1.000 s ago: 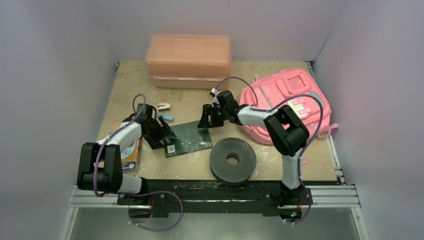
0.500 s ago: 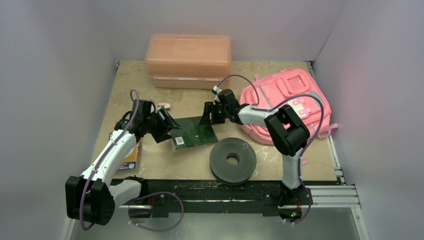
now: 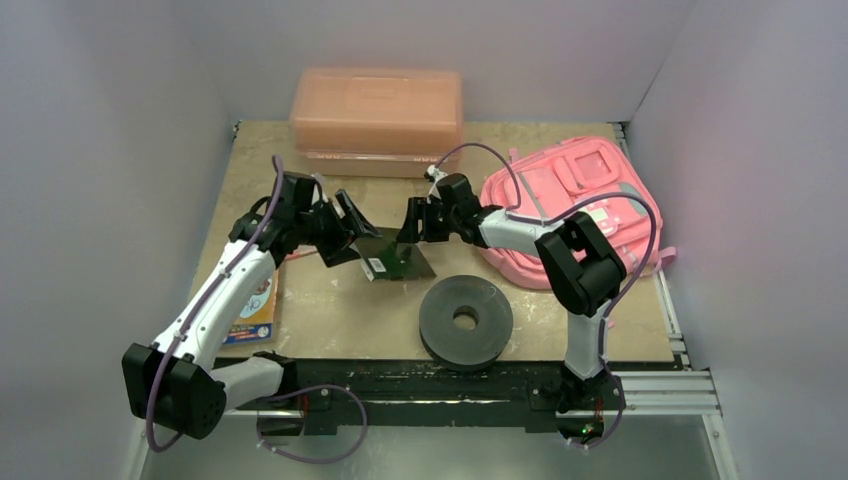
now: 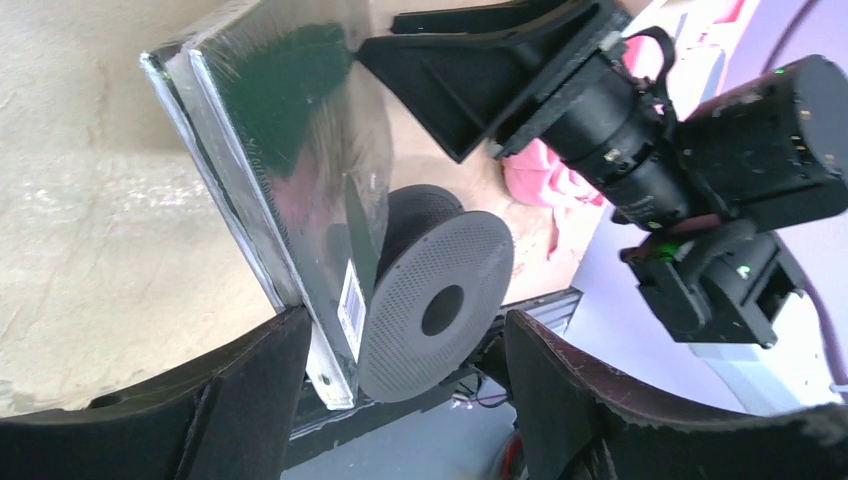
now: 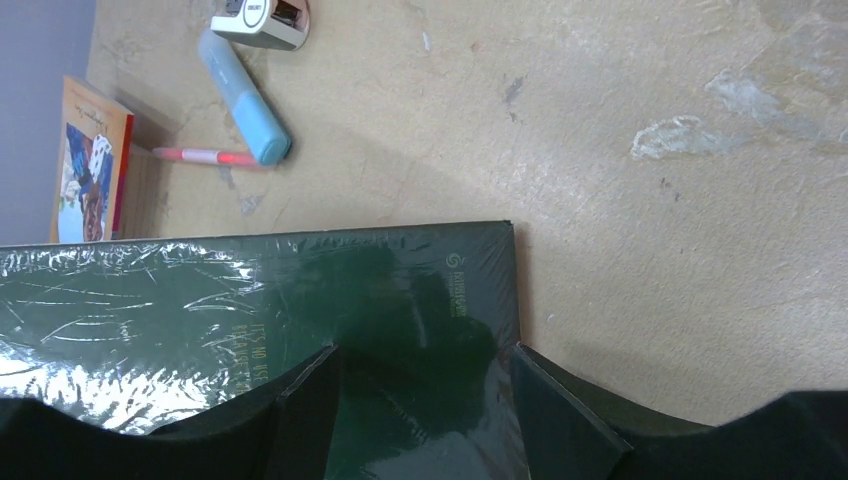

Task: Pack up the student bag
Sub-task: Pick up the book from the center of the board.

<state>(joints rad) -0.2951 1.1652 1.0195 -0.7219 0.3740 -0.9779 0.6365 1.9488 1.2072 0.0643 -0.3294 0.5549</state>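
Book (image 3: 395, 258) tipped from flat onto edge since a second ago.
Left gripper (image 4: 405, 330) jaws apart, book against one finger.
Right gripper (image 5: 422, 355) jaws apart, tips on cover.
Bag (image 3: 575, 200) lay right rear of table, nothing visibly packed.
Packing all ahead.

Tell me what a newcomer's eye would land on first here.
The dark green shrink-wrapped book tilted up mid-table, with the left gripper and right gripper at it from either side. Next, the bright pink student bag lying at the right and the salmon plastic box at the back.
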